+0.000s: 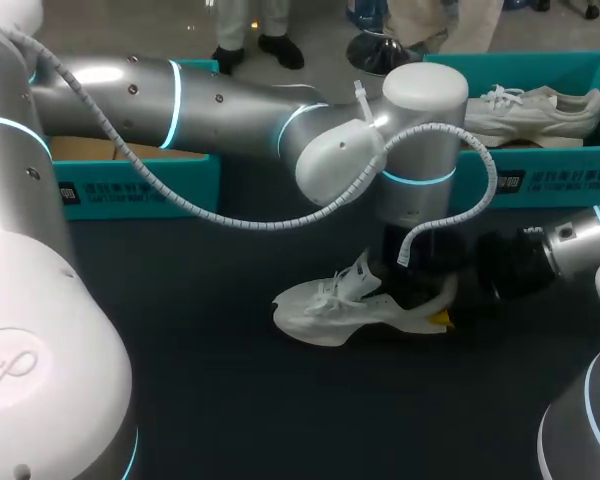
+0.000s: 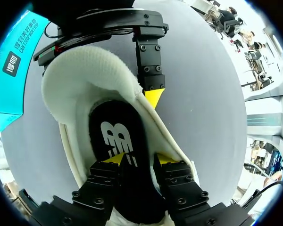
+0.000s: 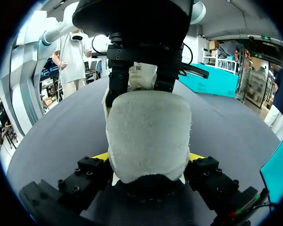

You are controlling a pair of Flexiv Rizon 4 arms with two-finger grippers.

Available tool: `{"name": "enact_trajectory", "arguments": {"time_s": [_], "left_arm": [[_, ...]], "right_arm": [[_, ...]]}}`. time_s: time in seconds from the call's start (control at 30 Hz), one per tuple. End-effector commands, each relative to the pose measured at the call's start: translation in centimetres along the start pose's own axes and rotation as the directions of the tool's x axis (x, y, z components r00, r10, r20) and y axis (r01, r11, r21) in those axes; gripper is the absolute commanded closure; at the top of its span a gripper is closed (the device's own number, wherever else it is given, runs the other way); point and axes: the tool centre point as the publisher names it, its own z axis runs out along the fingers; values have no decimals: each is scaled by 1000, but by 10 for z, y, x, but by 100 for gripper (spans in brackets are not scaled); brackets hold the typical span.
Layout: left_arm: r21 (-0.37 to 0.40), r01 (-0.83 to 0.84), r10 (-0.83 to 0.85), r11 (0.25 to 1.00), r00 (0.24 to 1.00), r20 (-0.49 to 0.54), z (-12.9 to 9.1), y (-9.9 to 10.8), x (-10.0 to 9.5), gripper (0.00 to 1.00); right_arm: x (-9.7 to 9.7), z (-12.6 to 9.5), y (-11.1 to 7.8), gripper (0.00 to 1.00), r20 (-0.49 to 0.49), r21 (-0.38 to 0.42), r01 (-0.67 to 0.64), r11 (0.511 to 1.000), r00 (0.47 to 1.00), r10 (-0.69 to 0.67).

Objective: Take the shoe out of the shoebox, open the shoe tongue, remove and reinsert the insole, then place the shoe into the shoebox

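Far left: teal cardboard shoebox [image 1: 130, 185], open, well apart from the work. My left arm [image 1: 230, 100] stretched past the middle, with the left claw [image 2: 140, 159] down in the mouth of the white lace-up running shoe [image 1: 330, 310]. The shoe lay on the dark table [image 1: 230, 400], outside either box. The black foam insole [image 2: 115, 134] lay in the heel bed right under that claw. I could not tell whether the claw had closed on it or merely straddled it. Right of that: right claw [image 3: 148, 157] clamped on the shoe's heel, a yellow tip against each side. Far right: second teal shoebox [image 1: 540, 180], with a second white shoe [image 1: 535, 108] inside. Risks, as I judged them: if the left claw caught the padded collar along with the insole, a pull would drag the whole shoe and fight the right claw's hold. A thin bite on the insole could slip off. The soft heel could squirm out of the clamp. The two claws sat very close, so a careless lift could knock them together.
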Motion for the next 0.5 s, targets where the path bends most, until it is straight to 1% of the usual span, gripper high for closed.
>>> {"name": "enact_trajectory", "arguments": {"time_s": [0.03, 0.07, 0.1, 0.23, 0.5], "left_arm": [[4, 6, -7, 1000, 998, 57, 15, 0, 1, 62], [4, 11, -11, 1000, 997, 72, 17, 0, 0, 66], [2, 14, -14, 1000, 997, 80, 18, 0, -1, 74], [-13, 25, -24, 1000, 994, 102, 24, 1, -6, 100], [-13, 37, -35, 999, 989, 144, 25, 7, -8, 100]], "right_arm": [[-1, 2, 0, 100, 0, 4, -1, 1000, 1000, 1], [-1, 2, 0, 100, 0, 4, -1, 1000, 1000, 1], [-1, 2, 0, 100, 0, 4, -1, 1000, 1000, 1], [-1, 2, 0, 100, 0, 4, -1, 1000, 1000, 1], [-1, 2, 0, 100, 0, 4, -1, 1000, 1000, 1]]}}
